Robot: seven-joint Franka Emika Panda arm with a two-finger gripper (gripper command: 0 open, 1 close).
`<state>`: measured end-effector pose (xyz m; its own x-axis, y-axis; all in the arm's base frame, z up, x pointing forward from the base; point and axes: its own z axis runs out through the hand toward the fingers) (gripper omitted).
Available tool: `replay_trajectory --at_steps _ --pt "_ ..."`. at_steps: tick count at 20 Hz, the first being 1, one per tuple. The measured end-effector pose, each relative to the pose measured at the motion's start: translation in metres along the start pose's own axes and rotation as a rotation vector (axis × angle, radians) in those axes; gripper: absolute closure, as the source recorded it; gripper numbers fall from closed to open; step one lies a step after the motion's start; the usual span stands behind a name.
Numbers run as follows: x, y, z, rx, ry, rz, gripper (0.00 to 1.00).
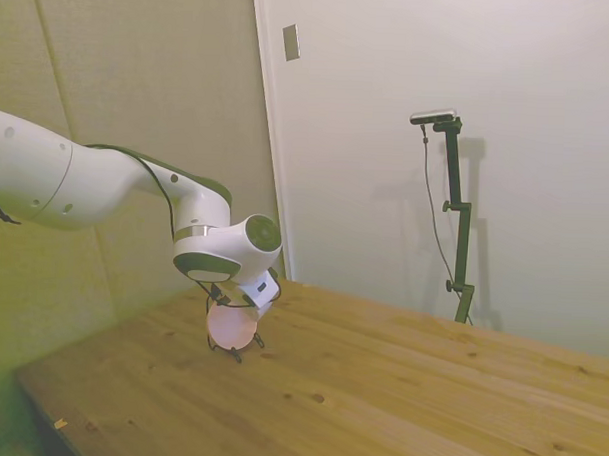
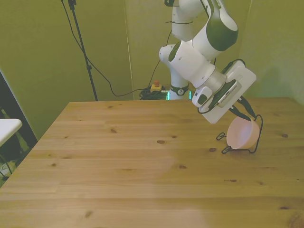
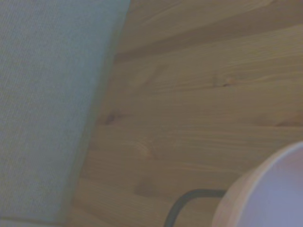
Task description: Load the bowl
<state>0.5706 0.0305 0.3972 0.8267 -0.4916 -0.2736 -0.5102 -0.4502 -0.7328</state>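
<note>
The pale pink bowl (image 2: 242, 134) stands on edge in the thin black wire rack (image 2: 255, 142) near the front view's right table edge, its hollow facing the front view's left. My gripper (image 2: 249, 116) comes down at a slant onto the bowl's upper rim and is shut on it. In the side view the bowl (image 1: 231, 327) shows just under the wrist, with the rack's feet (image 1: 236, 354) on the wood. The wrist view catches part of the bowl's rim (image 3: 270, 194) and a bend of rack wire (image 3: 182, 205).
The wooden table (image 2: 142, 166) stretches wide toward the front view's left. A padded wall panel (image 3: 47, 109) stands close behind the rack. A white surface (image 2: 7, 127) juts in at the front view's left edge, off the table.
</note>
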Motion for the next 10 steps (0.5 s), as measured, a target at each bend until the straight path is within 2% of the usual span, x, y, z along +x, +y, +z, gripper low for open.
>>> replay_trajectory --at_steps 6,10 --pt "0.0 0.0 -0.007 0.005 0.0 -0.005 0.0" --pt "0.0 -0.004 -0.036 -0.007 0.032 -0.013 0.0"
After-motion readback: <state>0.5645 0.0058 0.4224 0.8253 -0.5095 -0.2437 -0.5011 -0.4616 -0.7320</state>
